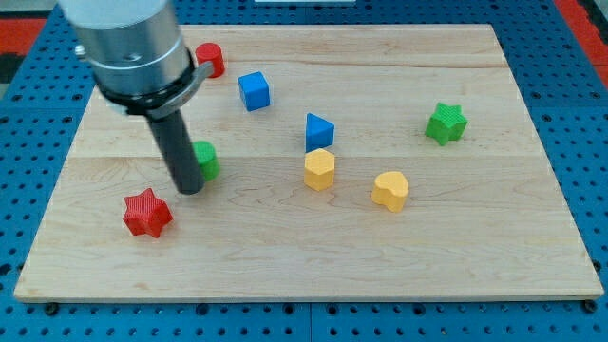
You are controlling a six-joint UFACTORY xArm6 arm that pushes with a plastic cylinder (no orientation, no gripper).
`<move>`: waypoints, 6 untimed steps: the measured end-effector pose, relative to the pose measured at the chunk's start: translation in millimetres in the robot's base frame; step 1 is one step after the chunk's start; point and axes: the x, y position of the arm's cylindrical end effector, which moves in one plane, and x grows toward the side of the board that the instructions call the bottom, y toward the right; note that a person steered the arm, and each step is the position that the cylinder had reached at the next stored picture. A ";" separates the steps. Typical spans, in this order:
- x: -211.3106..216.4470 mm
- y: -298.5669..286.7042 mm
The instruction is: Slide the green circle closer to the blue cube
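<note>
No pincer on this arm, so nothing released, clenched or grasped: only a straight dark rod hanging from a grey metal housing (pixel 128 43) in the upper left of the frame. My tip (pixel 188 189) down on the table (pixel 399 266) in the left half of the frame, pressed against the left side of the green circle (pixel 205 160), which shows only partly from behind the rod. Green circle left of centre, well apart from the blue cube (pixel 254 90), which sits above and to the right of it, toward the upper middle of the frame. Just below and left of my tip, a red star (pixel 147 213), near but not touching. Up beside the housing, a red block (pixel 210 59), shape partly hidden and hard to tell. Near the middle of the frame, a blue triangle (pixel 319 130) with a yellow block (pixel 319 169) just below it, close to touching. Further right and slightly lower, a yellow heart (pixel 390 190). At the right of the frame, a green star (pixel 446 123), well apart from everything else. Pale wooden table lying on a blue pegboard surface (pixel 28 190), seen along the edges of the frame.
</note>
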 end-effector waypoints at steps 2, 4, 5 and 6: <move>-42.5 -5.1; -60.0 -12.4; -71.9 -1.3; -76.4 14.6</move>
